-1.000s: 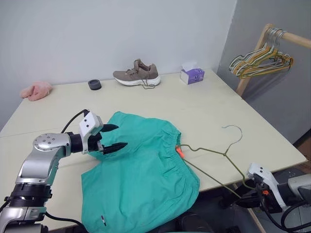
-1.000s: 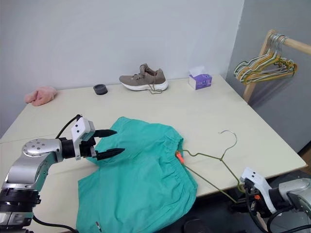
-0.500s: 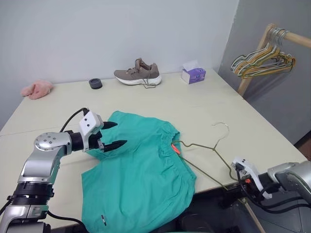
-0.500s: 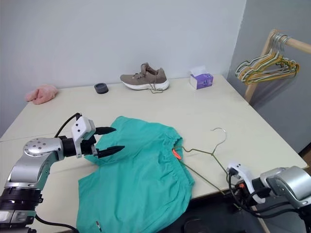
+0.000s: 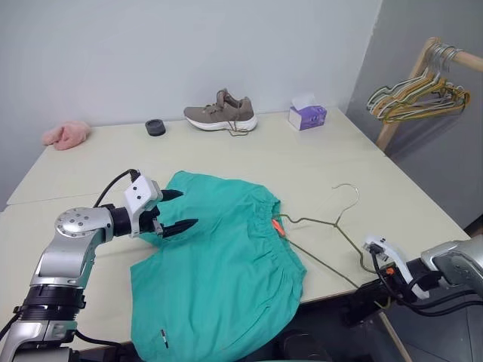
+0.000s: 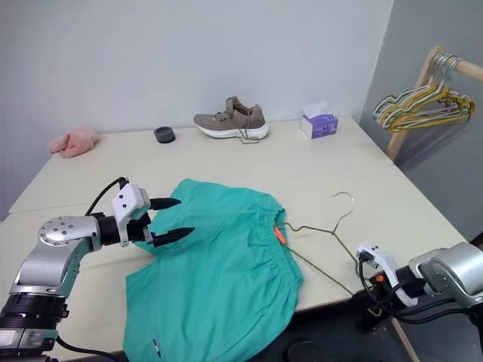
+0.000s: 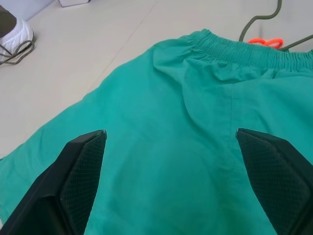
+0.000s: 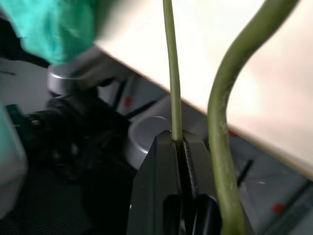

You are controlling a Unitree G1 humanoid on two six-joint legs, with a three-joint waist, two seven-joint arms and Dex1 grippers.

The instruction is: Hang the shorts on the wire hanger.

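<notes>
The teal-green shorts (image 5: 219,256) lie flat on the table near its front edge, waistband to the right and an orange tag (image 5: 277,225) at the waist opening. My left gripper (image 5: 187,209) hovers open just over their left part, its fingers (image 7: 80,171) wide apart above the cloth. The wire hanger (image 5: 324,222) lies on the table right of the shorts, hook pointing away and one corner at the waistband. At the table's front right edge my right gripper (image 8: 180,147) is shut on the hanger's lower wire (image 8: 171,73).
Along the far edge of the table (image 5: 317,162) are a pink cloth (image 5: 66,135), a small black round thing (image 5: 155,127), a brown shoe (image 5: 221,117) and a purple tissue box (image 5: 307,115). A wooden rack with coloured hangers (image 5: 419,94) stands to the right.
The camera has shifted. My right gripper has come up toward the table's edge with the hanger, whose hook has slid a little left toward the shorts. The left gripper has stayed put.
</notes>
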